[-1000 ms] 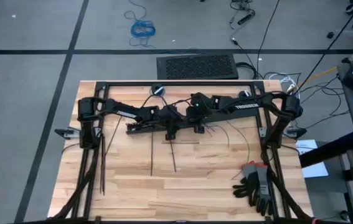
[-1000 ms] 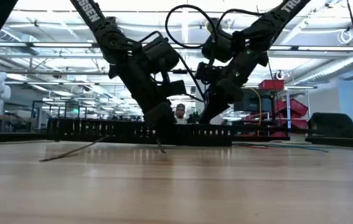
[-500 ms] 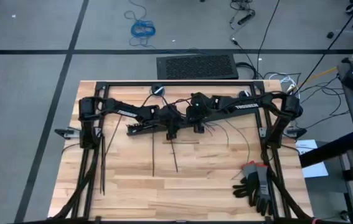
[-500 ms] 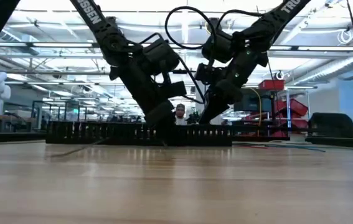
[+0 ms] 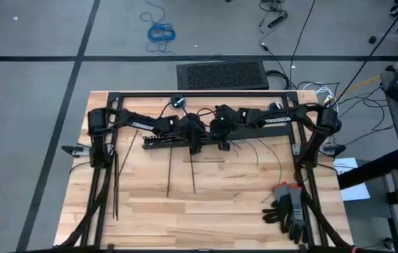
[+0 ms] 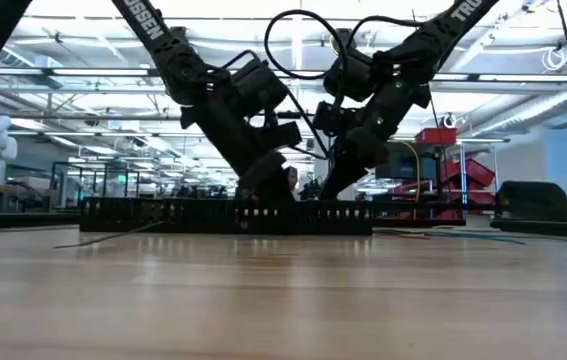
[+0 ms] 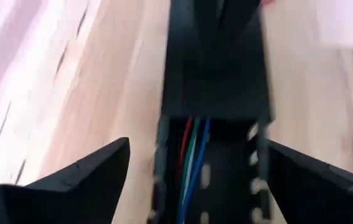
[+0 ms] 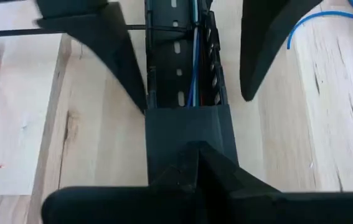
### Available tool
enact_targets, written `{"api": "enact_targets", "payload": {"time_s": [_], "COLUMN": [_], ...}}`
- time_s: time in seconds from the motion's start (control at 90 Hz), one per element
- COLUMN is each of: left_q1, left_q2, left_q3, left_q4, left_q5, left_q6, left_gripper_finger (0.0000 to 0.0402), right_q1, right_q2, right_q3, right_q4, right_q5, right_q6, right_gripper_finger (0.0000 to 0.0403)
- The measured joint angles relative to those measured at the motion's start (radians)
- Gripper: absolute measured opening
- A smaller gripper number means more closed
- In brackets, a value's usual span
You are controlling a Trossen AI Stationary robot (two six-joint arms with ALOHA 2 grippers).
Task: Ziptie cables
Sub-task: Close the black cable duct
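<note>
Both my arms were down at the slotted bar (image 5: 162, 143) mid-table, cables (image 8: 195, 68) lying in its channel; left gripper (image 7: 188, 174) spread wide over it, right gripper (image 8: 188, 180) closed on top of the bar; next I'd fetch a ziptie (image 5: 191, 173).

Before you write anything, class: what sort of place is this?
Probably a robotics lab or workshop in a big open hall. Two robot arms work over a wooden table, long rows of ceiling lights run behind them, and work gloves lie on the table beside loose zipties.
</note>
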Motion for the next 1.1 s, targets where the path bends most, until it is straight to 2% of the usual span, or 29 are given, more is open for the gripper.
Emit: {"api": "enact_targets", "payload": {"time_s": [0.267,1.1], "left_q1": [-0.011,-0.013], "left_q2": [0.014,0.108], "left_q3": [-0.002,-0.002], "left_q4": [0.020,0.059], "left_q5": [0.002,0.004], "left_q6": [0.003,0.002], "left_gripper_finger": [0.0297,0.0287], "right_q1": [0.000,0.014], "right_q2": [0.000,0.034], "right_q3": [0.000,0.000], "right_q4": [0.000,0.087], "right_q5": [0.000,-0.005], "right_q6": [0.001,0.039], "right_gripper_finger": [0.0000,0.0000]}}
